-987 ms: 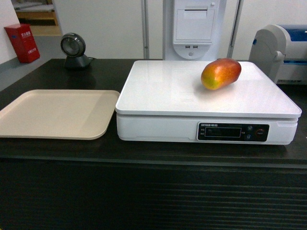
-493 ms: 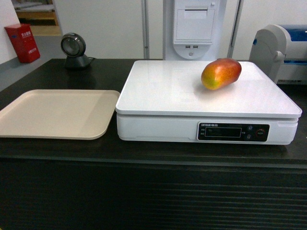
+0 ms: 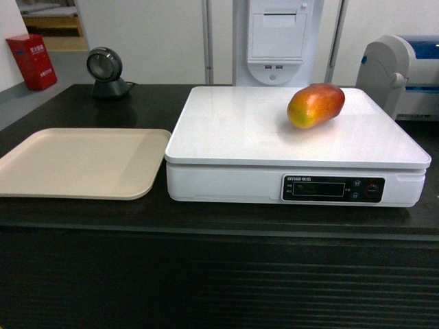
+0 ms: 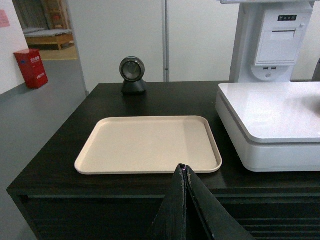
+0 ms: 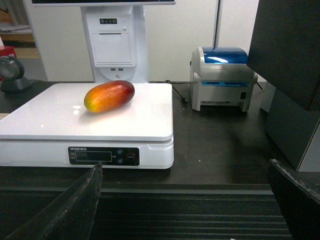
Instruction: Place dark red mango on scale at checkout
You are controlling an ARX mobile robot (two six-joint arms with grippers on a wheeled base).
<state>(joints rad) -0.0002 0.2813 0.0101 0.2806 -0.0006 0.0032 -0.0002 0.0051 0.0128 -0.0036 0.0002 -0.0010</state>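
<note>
On the white top of the scale (image 3: pixel 274 133), toward the back right: the dark red mango (image 3: pixel 315 105), lying on its side, red end to the right, yellow-green end to the left. Same spot and same tilt as in the two earlier head pictures; nothing shifted, no arm in the head view then or now. Scale standing on the black checkout (image 3: pixel 206 212), black display panel on its front. Just beside the scale, to the left, apart from it: beige tray (image 3: pixel 82 162), flat on the counter. Behind the tray, near the back edge: round black scanner (image 3: pixel 105 70). To the right of the scale, well apart: white and blue printer (image 5: pixel 222 77). Left gripper (image 4: pixel 185 170) seen from its wrist, in front of the counter edge, fingers pressed together with nothing between them. Right gripper (image 5: pixel 192 200) with fingers spread wide, low before the ribbed front panel, holding nothing, well apart from the mango.
</note>
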